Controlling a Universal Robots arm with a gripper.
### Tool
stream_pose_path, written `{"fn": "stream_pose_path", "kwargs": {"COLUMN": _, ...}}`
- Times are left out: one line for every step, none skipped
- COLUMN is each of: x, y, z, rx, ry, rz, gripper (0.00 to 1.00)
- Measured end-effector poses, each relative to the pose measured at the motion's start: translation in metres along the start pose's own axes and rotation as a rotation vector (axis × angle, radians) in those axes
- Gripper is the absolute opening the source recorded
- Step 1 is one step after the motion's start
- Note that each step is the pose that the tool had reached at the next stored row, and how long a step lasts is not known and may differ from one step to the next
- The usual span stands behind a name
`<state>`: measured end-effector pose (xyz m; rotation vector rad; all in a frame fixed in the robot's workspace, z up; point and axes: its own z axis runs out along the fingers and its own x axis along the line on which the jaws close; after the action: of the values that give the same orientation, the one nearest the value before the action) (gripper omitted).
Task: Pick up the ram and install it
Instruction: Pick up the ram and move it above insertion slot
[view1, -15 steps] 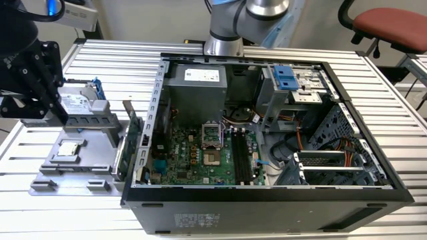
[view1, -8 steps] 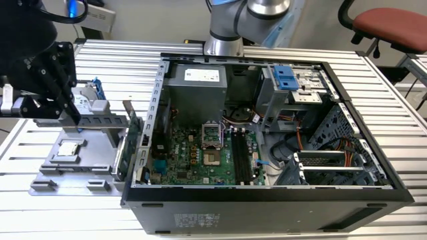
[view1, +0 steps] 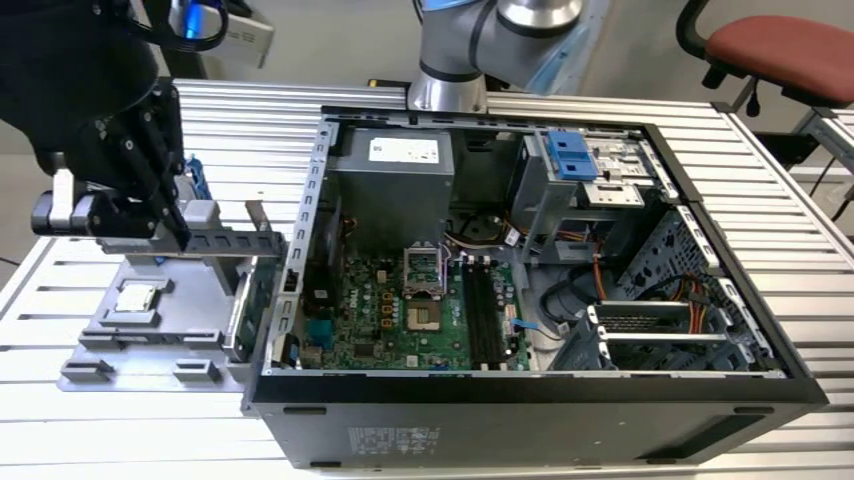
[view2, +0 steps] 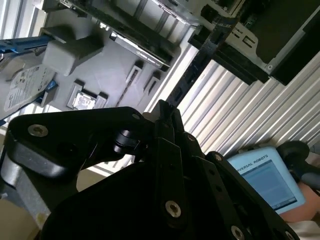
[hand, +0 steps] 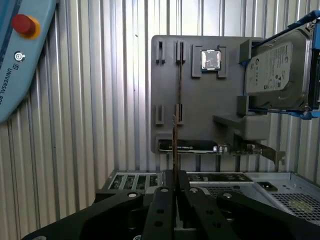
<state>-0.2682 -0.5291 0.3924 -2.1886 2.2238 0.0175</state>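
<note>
While the black two-fingered hand (hand: 175, 174) pinches the long, thin, dark ram stick (hand: 175, 137) edge-on above the grey plastic parts tray (hand: 165, 90), the motherboard's long black memory slots (view1: 482, 315) look empty, so pickup seems done and installation is left.

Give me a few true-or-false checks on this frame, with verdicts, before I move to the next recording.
1. The tool grips the thin dark ram stick. True.
2. The tool hangs inside the open black computer case. False: it is over the grey plastic tray beside the case.
3. A square silver processor chip sits on the tray. True.
4. The silver hard drive lies inside the case. False: it stands on the tray.
</note>
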Motion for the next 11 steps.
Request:
{"fn": "stream_pose_path", "kwargs": {"x": -0.0001, "y": -0.0026, "z": 0.0, "rx": -0.0003, "ry": 0.0001, "rz": 0.0, "gripper": 0.0}}
{"fn": "stream_pose_path", "kwargs": {"x": -0.0001, "y": -0.0055, "z": 0.0, "rx": -0.0005, "ry": 0.0001, "rz": 0.0, "gripper": 0.0}}
{"fn": "stream_pose_path", "kwargs": {"x": -0.0001, "y": -0.0084, "z": 0.0, "rx": -0.0005, "ry": 0.0, "rz": 0.0, "gripper": 0.0}}
{"fn": "stream_pose_path", "kwargs": {"x": -0.0002, "y": -0.0111, "z": 0.0, "rx": -0.0006, "ry": 0.0, "rz": 0.0, "gripper": 0.0}}
{"fn": "stream_pose_path", "kwargs": {"x": -0.0002, "y": -0.0137, "z": 0.0, "rx": -0.0006, "ry": 0.0001, "rz": 0.0, "gripper": 0.0}}
{"fn": "stream_pose_path", "kwargs": {"x": -0.0003, "y": -0.0161, "z": 0.0001, "rx": -0.0006, "ry": 0.0, "rz": 0.0, "gripper": 0.0}}
{"fn": "stream_pose_path", "kwargs": {"x": -0.0003, "y": -0.0181, "z": 0.0001, "rx": -0.0006, "ry": 0.0, "rz": 0.0, "gripper": 0.0}}
{"fn": "stream_pose_path", "kwargs": {"x": -0.0003, "y": -0.02, "z": 0.0001, "rx": -0.0006, "ry": 0.0, "rz": 0.0, "gripper": 0.0}}
{"fn": "stream_pose_path", "kwargs": {"x": -0.0004, "y": -0.022, "z": 0.0001, "rx": -0.0005, "ry": 0.0, "rz": 0.0, "gripper": 0.0}}
{"fn": "stream_pose_path", "kwargs": {"x": -0.0004, "y": -0.0241, "z": 0.0001, "rx": -0.0006, "ry": 0.0, "rz": 0.0, "gripper": 0.0}}
{"fn": "stream_pose_path", "kwargs": {"x": -0.0004, "y": -0.0263, "z": 0.0001, "rx": -0.0006, "ry": 0.0, "rz": 0.0, "gripper": 0.0}}
